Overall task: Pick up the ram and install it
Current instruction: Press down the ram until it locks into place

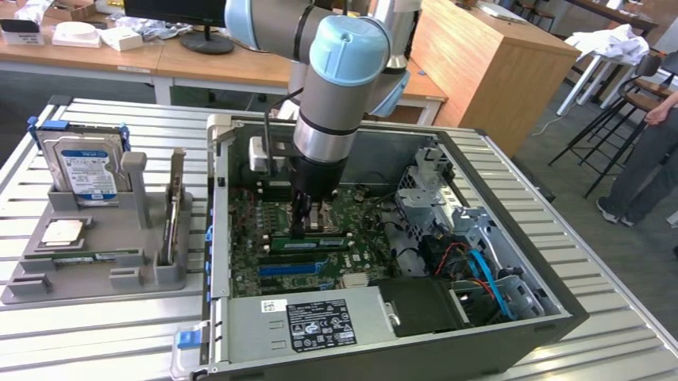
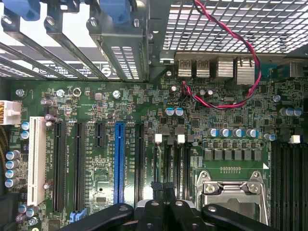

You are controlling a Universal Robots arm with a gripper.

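Open PC case (image 1: 509,317) on the tabletop (image 1: 95,333), motherboard (image 1: 366,208) inside. Ram (image 1: 310,243) lies in a slot at the board's centre, 6 o'clock of the gripper (image 1: 308,232). Likely light, stiff, thin, fragile; best pinched by the long edges, not the chips. Gripper clenched, tips at the ram's top edge, seemingly pressing rather than grasping.

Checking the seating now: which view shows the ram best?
Exterior view: the ram shows as a green stick lying along the motherboard, with the claw tip right on it. In the wrist view the claw hides it.
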